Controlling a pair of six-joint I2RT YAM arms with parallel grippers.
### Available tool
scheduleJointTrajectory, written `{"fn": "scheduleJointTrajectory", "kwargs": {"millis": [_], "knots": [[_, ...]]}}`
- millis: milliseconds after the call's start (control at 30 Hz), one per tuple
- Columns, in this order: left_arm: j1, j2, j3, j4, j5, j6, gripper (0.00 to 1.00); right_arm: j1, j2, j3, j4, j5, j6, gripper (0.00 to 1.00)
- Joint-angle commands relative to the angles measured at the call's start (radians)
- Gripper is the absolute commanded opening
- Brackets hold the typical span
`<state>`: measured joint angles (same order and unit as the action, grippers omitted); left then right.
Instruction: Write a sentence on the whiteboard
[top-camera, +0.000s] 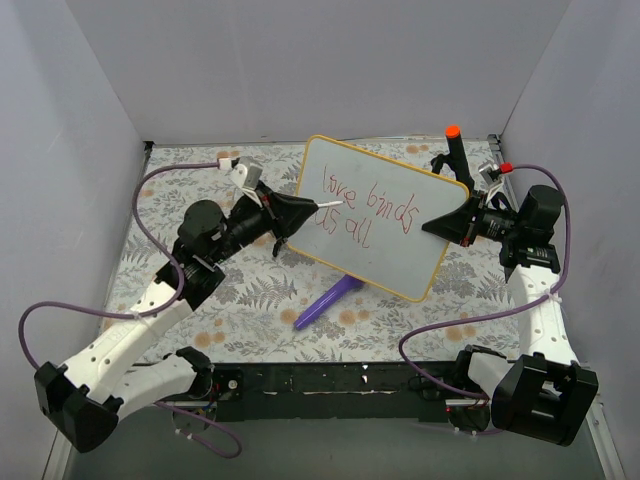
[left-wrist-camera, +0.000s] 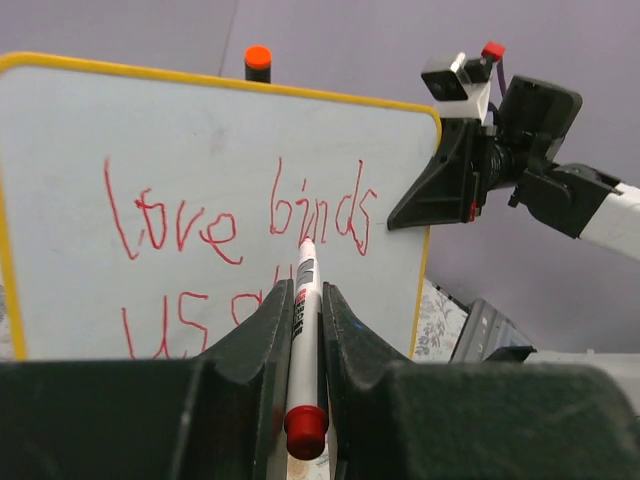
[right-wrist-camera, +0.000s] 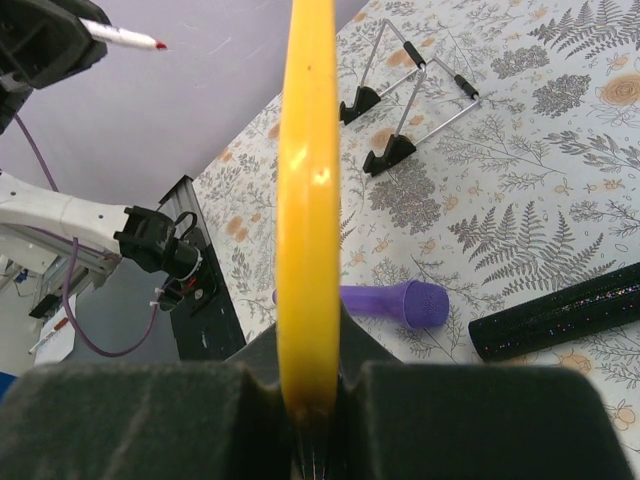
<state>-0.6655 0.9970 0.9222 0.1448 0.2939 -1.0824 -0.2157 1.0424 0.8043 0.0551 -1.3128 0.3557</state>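
The whiteboard (top-camera: 385, 215), white with a yellow frame, is held tilted above the table. My right gripper (top-camera: 445, 226) is shut on its right edge; the right wrist view shows the yellow frame (right-wrist-camera: 308, 200) edge-on between the jaws. The sentence (top-camera: 362, 208) in red reads "love binds us all"; it also shows in the left wrist view (left-wrist-camera: 240, 215). My left gripper (top-camera: 300, 212) is shut on a white marker (left-wrist-camera: 303, 330) with a red end cap. Its tip (left-wrist-camera: 306, 243) points at the board just below "binds"; whether it touches I cannot tell.
A purple tube (top-camera: 325, 303) lies on the floral tablecloth below the board. A black post with an orange cap (top-camera: 453, 148) stands behind the board's right corner. A wire easel stand (right-wrist-camera: 410, 95) and a black glittery stick (right-wrist-camera: 560, 320) lie under the board.
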Motion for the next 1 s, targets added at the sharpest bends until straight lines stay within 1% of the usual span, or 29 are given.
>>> {"fn": "scheduleJointTrajectory", "kwargs": {"millis": [0, 67, 233, 800, 967], "knots": [[0.066, -0.078, 0.018, -0.083, 0.001, 0.006, 0.00, -0.007, -0.042, 0.019, 0.084, -0.065, 0.020, 0.01], [0.087, -0.109, 0.017, -0.111, 0.004, 0.007, 0.00, -0.005, -0.045, 0.018, 0.084, -0.066, 0.019, 0.01], [0.093, -0.143, 0.009, -0.139, 0.016, -0.007, 0.00, -0.005, -0.045, 0.016, 0.077, -0.065, 0.006, 0.01], [0.095, -0.262, -0.117, -0.139, 0.108, -0.074, 0.00, -0.005, -0.045, 0.018, 0.054, -0.066, -0.018, 0.01], [0.095, -0.293, -0.143, -0.083, 0.160, -0.134, 0.00, -0.005, -0.041, 0.016, 0.054, -0.066, -0.018, 0.01]]}}
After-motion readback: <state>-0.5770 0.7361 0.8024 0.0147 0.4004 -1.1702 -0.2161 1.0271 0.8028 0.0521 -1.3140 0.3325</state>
